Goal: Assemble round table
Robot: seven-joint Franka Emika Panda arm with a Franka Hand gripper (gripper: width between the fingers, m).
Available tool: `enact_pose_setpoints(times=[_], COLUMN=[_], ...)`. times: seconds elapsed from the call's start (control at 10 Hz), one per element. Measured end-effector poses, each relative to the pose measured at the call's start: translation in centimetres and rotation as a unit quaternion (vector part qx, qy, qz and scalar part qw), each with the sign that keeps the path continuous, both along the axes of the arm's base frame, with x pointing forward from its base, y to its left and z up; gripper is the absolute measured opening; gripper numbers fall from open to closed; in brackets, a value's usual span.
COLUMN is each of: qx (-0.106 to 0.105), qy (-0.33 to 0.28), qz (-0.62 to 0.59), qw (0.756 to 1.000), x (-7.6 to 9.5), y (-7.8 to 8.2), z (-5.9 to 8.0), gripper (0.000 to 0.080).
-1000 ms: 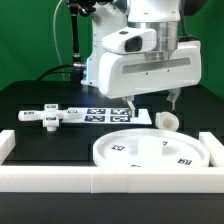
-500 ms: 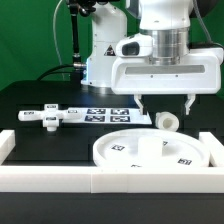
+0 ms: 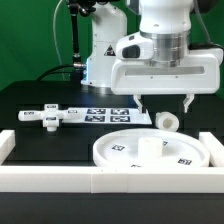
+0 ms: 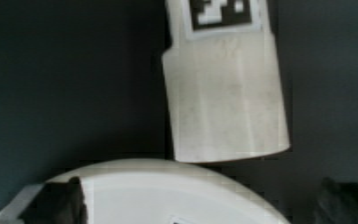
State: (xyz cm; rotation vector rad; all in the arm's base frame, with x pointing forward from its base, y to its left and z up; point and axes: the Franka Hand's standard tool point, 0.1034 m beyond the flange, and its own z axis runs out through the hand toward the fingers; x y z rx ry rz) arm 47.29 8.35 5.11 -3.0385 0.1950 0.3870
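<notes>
gripper [image 3: 164, 103] released, empty, jaws spread above the cylindrical post [image 3: 167, 121] | post sits on worktop [image 3: 40, 95] just beside the round disc [image 3: 150, 152] far rim | likely light, stiff, slick plastic; pinch squarely across its curved sides

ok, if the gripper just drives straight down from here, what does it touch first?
Probably the rim of the round disc: the wrist view shows it under the open gripper. The post lies close beside that line; depth is unclear, so a finger could clip it.
</notes>
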Motion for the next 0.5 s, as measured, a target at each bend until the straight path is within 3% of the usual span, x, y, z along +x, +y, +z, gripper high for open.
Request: enact_pose_setpoints(times=[0.5], qx=[0.012], qy=[0.166], qz=[0.012], qw=[0.986], x=[-0.92], y=[0.3], z=[-0.48], gripper=[0.0649])
